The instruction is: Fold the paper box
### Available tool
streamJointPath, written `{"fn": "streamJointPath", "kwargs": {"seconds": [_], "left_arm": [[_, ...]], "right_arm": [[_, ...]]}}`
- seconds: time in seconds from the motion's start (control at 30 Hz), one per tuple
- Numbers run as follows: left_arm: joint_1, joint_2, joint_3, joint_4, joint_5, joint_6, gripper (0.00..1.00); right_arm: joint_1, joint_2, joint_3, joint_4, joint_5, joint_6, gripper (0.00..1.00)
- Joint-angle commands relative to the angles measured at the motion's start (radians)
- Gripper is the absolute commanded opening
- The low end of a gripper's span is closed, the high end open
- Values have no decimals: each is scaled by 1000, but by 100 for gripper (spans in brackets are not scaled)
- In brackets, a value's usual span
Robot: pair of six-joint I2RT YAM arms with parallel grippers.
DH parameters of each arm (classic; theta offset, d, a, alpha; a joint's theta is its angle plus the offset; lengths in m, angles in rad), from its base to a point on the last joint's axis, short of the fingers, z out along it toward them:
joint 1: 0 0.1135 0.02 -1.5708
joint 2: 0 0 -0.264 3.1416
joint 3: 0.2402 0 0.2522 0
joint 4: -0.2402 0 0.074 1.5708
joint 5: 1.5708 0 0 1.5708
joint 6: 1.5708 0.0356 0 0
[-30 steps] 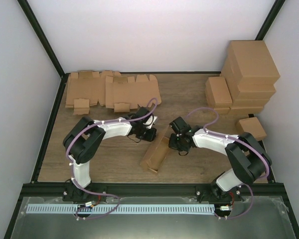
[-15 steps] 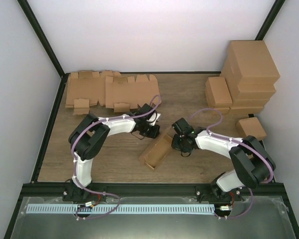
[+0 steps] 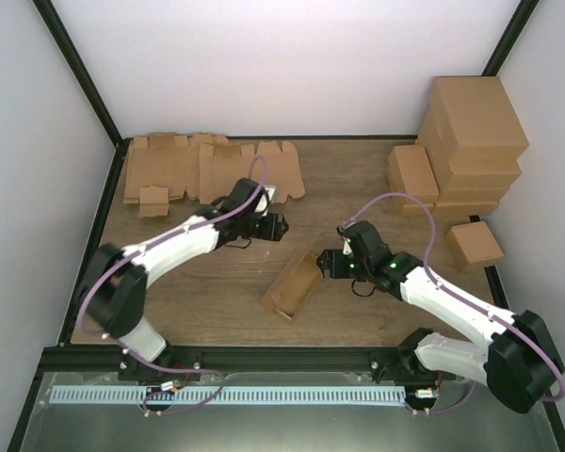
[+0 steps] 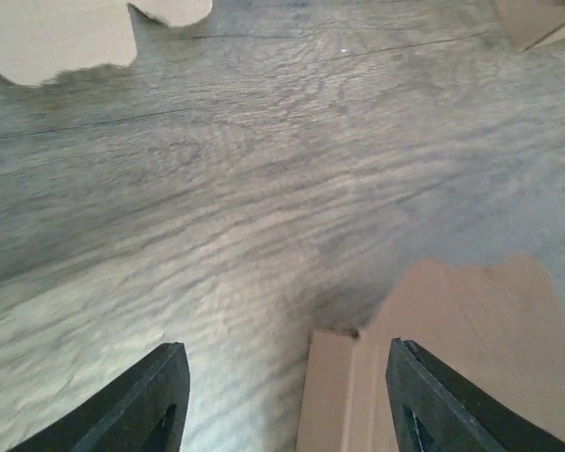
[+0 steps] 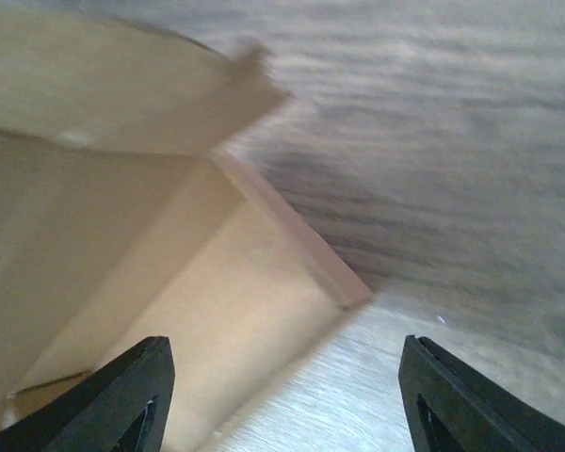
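The paper box (image 3: 295, 285) lies on the wooden table as a small, oblong open tray of brown cardboard, angled from lower left to upper right. My left gripper (image 3: 275, 226) hangs open and empty up and left of it, apart from it; the left wrist view shows a corner of the box (image 4: 452, 358) low between the fingers. My right gripper (image 3: 331, 264) is open and empty just off the box's upper right end. The right wrist view shows the box's inside and a corner (image 5: 169, 282) at the left.
Flat die-cut cardboard blanks (image 3: 212, 171) lie at the back left. Stacked large brown cartons (image 3: 471, 141) and several small folded boxes (image 3: 412, 174) stand at the back right, with one more box (image 3: 475, 243) near the right edge.
Both grippers have pulled away from the box: the left arm moved up and left, the right arm moved straight up. The box now lies free on the table.
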Motion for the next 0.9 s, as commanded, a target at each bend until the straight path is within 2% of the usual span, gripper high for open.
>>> {"fn": "streamJointPath", "kwargs": {"seconds": [0.0, 0.17, 0.3, 0.4, 0.53, 0.7, 0.87], "left_arm": [[-9, -216, -135, -33, -78, -19, 63], [-12, -480, -281, -102, -100, -49, 72], [-11, -636, -337, -178, -116, -65, 73], [-11, -728, -362, -205, -133, -76, 76], [-11, -795, -377, -220, -144, -83, 77], [-11, -802, -375, -227, -132, -84, 77], [-11, -805, -380, -233, -133, -79, 77]], "right_arm": [[2, -41, 10, 99, -74, -141, 69], [2, 16, 22, 195, -50, -283, 68], [2, 57, 12, 230, 46, -318, 59], [2, 75, -19, 289, 4, -326, 55], [2, 131, -34, 340, 4, -301, 52], [2, 177, -47, 393, 11, -287, 51], [3, 213, -58, 418, 18, -266, 45]]}}
